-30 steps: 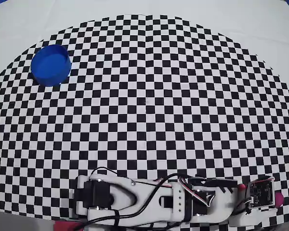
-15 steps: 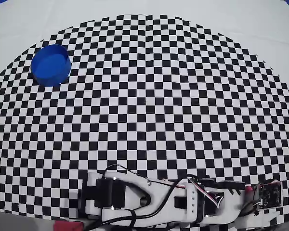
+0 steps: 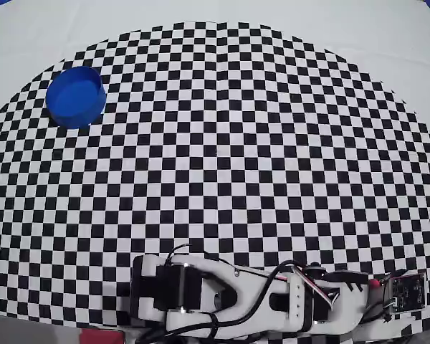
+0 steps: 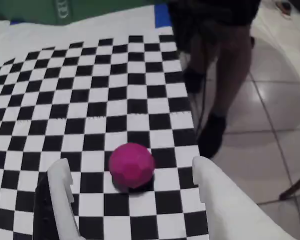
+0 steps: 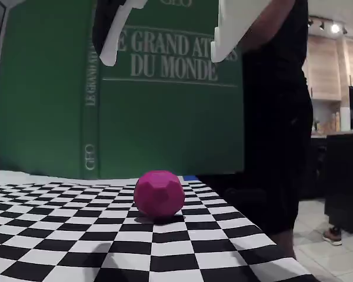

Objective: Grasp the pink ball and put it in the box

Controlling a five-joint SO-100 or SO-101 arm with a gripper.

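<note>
The pink ball point(image 4: 132, 165) rests on the checkered cloth close to the table's right edge in the wrist view. My gripper point(image 4: 130, 167) is open, and its white fingers point(image 4: 63, 187) stand wide on either side of the ball without touching it. In the fixed view the ball point(image 5: 159, 194) sits on the cloth and the open gripper point(image 5: 165, 57) hangs well above it. The box point(image 3: 75, 97), a round blue container, stands at the far left of the overhead view, a long way from my arm point(image 3: 236, 294). The arm hides the ball in the overhead view.
A large green atlas point(image 5: 165, 100) stands upright behind the ball. A person in dark clothes point(image 5: 276, 117) stands beside the table, with legs point(image 4: 215, 65) on the tiled floor just past the cloth's edge point(image 4: 192, 115).
In the overhead view my arm has slid to the right along the near edge. The pink spot seen beside its tip a second ago is now covered.
</note>
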